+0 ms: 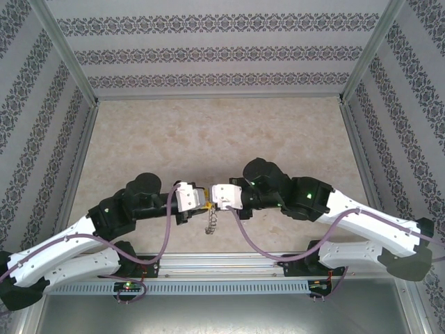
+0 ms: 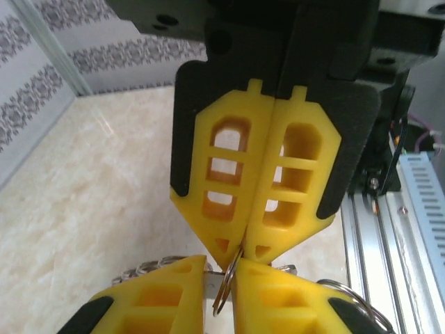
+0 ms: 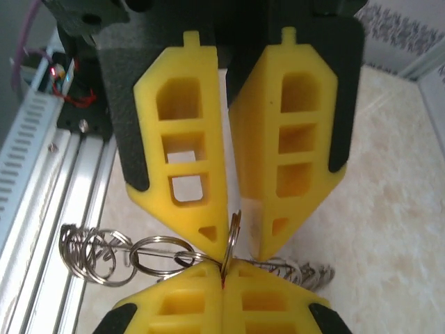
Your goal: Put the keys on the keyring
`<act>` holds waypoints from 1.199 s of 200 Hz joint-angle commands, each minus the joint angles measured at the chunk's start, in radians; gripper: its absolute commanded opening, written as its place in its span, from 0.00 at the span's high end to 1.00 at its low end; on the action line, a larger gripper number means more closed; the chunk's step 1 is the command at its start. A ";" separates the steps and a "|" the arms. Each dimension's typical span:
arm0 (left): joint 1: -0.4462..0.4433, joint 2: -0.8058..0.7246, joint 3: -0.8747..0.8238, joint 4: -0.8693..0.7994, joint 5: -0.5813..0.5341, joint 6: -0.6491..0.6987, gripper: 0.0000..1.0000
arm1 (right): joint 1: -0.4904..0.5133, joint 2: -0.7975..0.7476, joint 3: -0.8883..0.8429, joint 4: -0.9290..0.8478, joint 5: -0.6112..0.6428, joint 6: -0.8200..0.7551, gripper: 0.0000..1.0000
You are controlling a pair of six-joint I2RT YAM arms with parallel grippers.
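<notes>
My two grippers meet tip to tip above the table's near edge. The right gripper (image 1: 213, 200) (image 3: 222, 263) is shut on the keyring (image 3: 232, 233), a thin grey ring seen edge-on. A sliver of red (image 3: 222, 284), possibly the keys, shows at the seam of its fingers. The left gripper (image 1: 204, 204) (image 2: 220, 268) faces it with its jaws slightly apart. The keyring (image 2: 224, 292) stands in that gap, against one finger. A string of small wire loops (image 3: 97, 254) hangs from the ring, seen dangling in the top view (image 1: 211, 223).
The beige marble-patterned table (image 1: 222, 139) stretches away behind the grippers. Patterned walls (image 1: 222, 52) with metal posts enclose it on three sides. An aluminium rail (image 1: 222, 261) runs along the near edge, just under the hanging loops.
</notes>
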 commanded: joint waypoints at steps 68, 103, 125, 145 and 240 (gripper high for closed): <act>-0.036 -0.120 -0.138 0.233 0.063 -0.047 1.00 | 0.007 -0.059 -0.045 0.123 -0.055 0.050 0.89; -0.036 -0.163 -0.181 0.315 0.084 -0.076 1.00 | 0.004 -0.098 -0.111 0.201 -0.081 0.086 0.78; -0.035 -0.194 -0.207 0.375 0.094 -0.094 1.00 | -0.002 -0.119 -0.145 0.248 -0.089 0.118 0.75; -0.035 -0.202 -0.210 0.386 0.099 -0.094 1.00 | -0.005 -0.131 -0.162 0.265 -0.077 0.138 0.72; -0.035 -0.232 -0.224 0.418 0.104 -0.099 1.00 | -0.028 -0.155 -0.193 0.277 -0.077 0.172 0.77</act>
